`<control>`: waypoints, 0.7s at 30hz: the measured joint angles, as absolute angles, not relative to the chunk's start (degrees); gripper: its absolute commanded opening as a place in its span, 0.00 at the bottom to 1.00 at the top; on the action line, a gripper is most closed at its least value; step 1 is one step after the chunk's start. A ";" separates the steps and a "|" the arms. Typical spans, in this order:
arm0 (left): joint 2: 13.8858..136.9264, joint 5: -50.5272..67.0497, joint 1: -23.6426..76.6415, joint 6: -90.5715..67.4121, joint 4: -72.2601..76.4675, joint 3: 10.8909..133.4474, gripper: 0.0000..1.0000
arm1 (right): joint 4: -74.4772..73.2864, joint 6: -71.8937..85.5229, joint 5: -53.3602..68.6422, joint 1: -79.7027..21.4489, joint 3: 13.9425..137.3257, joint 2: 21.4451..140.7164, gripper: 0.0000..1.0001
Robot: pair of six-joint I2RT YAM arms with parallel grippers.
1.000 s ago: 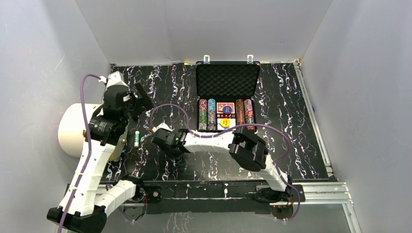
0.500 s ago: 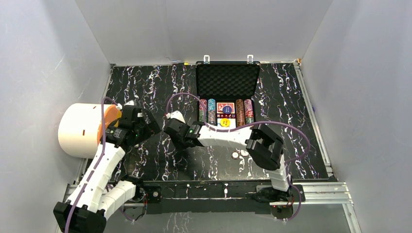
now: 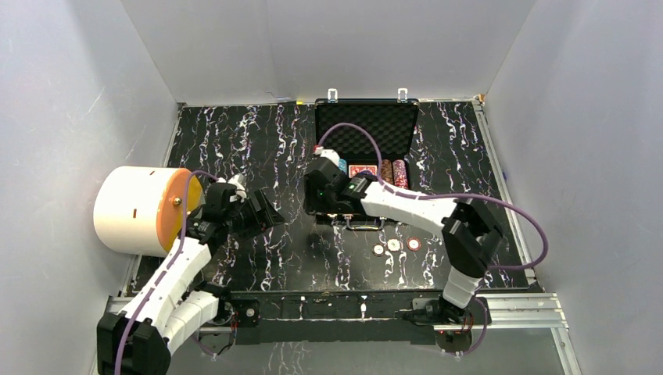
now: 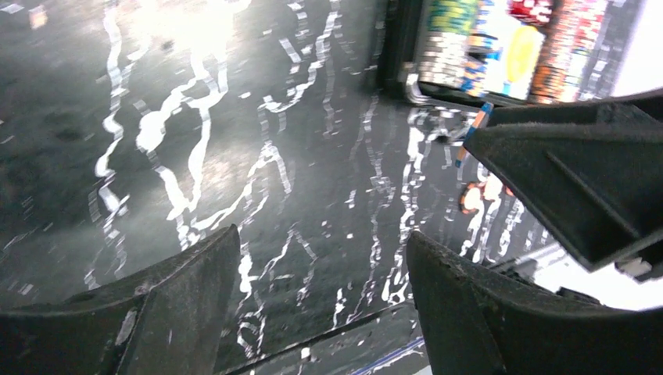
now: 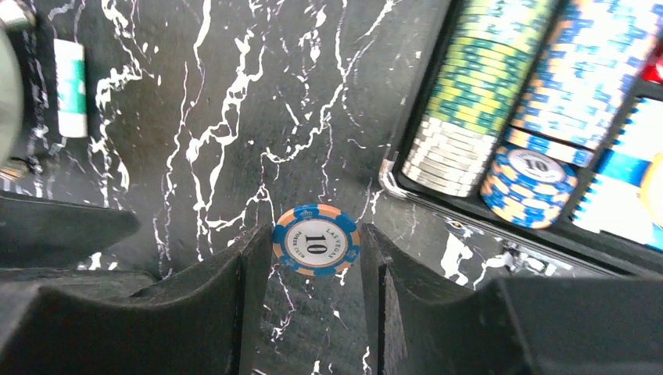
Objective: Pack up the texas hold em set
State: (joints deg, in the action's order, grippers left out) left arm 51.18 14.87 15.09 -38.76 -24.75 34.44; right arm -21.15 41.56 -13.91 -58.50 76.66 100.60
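Observation:
The black briefcase [image 3: 366,125] lies open at the back with its foam lid up. Rows of poker chips [image 3: 395,173] and a red card deck [image 3: 362,171] fill its tray. My right gripper [image 3: 313,207] is at the case's front left corner, shut on a blue-and-orange "10" chip [image 5: 317,240] held well above the mat. The right wrist view shows the green chip row [image 5: 477,70], the blue row [image 5: 578,70] and a loose blue chip [image 5: 530,176] in the case. Three loose chips [image 3: 393,246] lie in front of the case. My left gripper [image 3: 262,211] is open and empty [image 4: 320,258].
The big white drum with an orange face [image 3: 133,209] lies at the left edge beside my left arm. The small green-and-white cylinder [image 5: 70,87] lies on the marbled mat left of my right gripper. The right arm [image 4: 578,180] crosses the left wrist view.
My right gripper has carried the chip from the middle-left of the mat up and right to the case's corner. My left arm has drawn back and down from the drum. Three loose chips came into view.

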 measured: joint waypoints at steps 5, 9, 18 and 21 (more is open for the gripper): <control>50.11 20.36 16.82 -40.49 -10.70 27.92 0.69 | -18.87 46.72 -11.33 -54.54 71.81 95.02 0.52; 49.54 19.75 22.46 -41.60 2.35 23.07 0.68 | -16.84 51.09 -9.02 -51.90 68.25 90.91 0.52; 59.57 12.32 33.82 -39.62 25.10 22.37 0.60 | -13.61 58.70 -4.05 -47.64 62.00 85.41 0.52; 61.65 10.22 34.44 -39.44 30.06 22.39 0.59 | -13.13 60.29 -2.83 -47.20 60.86 84.53 0.52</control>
